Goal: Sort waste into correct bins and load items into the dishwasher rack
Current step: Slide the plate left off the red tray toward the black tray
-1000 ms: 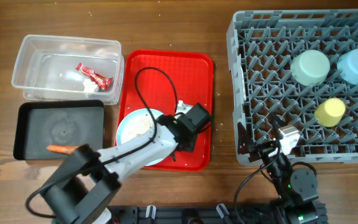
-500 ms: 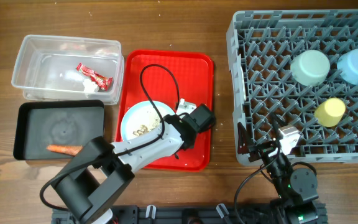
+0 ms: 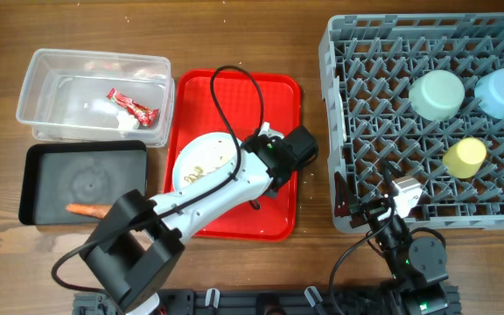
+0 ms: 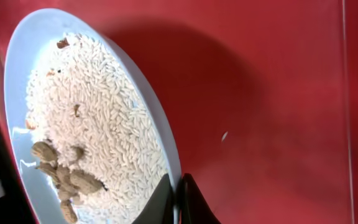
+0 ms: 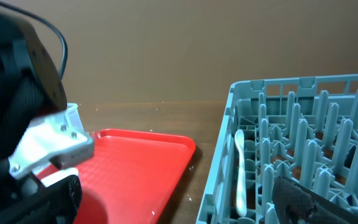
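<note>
Our left gripper (image 4: 177, 198) is clamped on the rim of the plate (image 4: 16, 81), which we hold tilted over the red tray (image 4: 278, 93) with rice and scraps (image 4: 66, 178) on it. Our right gripper (image 3: 388, 203) sits at the near edge of the rack (image 3: 339, 52); its jaws are apart. The spoon (image 5: 240, 168), green bowl (image 3: 437, 94), blue bowl (image 3: 503, 92) and cup (image 3: 465, 157) are in the rack.

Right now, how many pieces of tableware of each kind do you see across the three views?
Bowls: 2, pale green bowl, pale blue bowl
Cups: 1, yellow cup
Plates: 1, pale blue plate
Spoons: 1, white spoon
Total: 5
</note>
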`<state>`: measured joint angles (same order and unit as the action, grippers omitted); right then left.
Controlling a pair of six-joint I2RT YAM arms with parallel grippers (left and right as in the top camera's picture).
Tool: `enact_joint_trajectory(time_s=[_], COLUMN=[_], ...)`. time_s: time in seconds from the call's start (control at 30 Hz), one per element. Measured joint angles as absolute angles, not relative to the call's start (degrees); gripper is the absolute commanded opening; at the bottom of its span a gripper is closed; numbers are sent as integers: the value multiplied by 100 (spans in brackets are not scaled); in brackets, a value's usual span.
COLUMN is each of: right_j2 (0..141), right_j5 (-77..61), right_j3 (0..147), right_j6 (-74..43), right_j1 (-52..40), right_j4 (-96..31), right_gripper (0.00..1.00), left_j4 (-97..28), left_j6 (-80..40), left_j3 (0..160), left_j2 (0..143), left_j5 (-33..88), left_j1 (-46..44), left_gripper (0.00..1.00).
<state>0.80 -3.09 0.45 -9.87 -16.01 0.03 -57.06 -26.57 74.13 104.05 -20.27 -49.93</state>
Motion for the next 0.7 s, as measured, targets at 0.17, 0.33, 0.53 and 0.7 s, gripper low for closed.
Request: enact_joint_trajectory(time_s=[0.17, 0.33, 0.53, 0.7], right_j2=[80, 80, 80, 80], right_j5=[-311, -311, -309, -311], right_j3=[45, 45, 45, 45], right_j6=[-987, -987, -987, -987], right_j1=[-1601, -1601, -1601, -1601], right_j4=[3, 3, 3, 3], right_gripper=[100, 100, 100, 100], left_j4=[-6093, -6484, -7183, -8084], left_j6=[-2620, -2617, -2729, -3544], left_j3=[7793, 7848, 7907, 7926], left_j2=[10405, 10405, 10405, 10405], left_j5=[-2290, -2755, -3059, -3371], left_j1=[-4995, -5234, -5780, -5819], left_gripper=[4, 4, 4, 4])
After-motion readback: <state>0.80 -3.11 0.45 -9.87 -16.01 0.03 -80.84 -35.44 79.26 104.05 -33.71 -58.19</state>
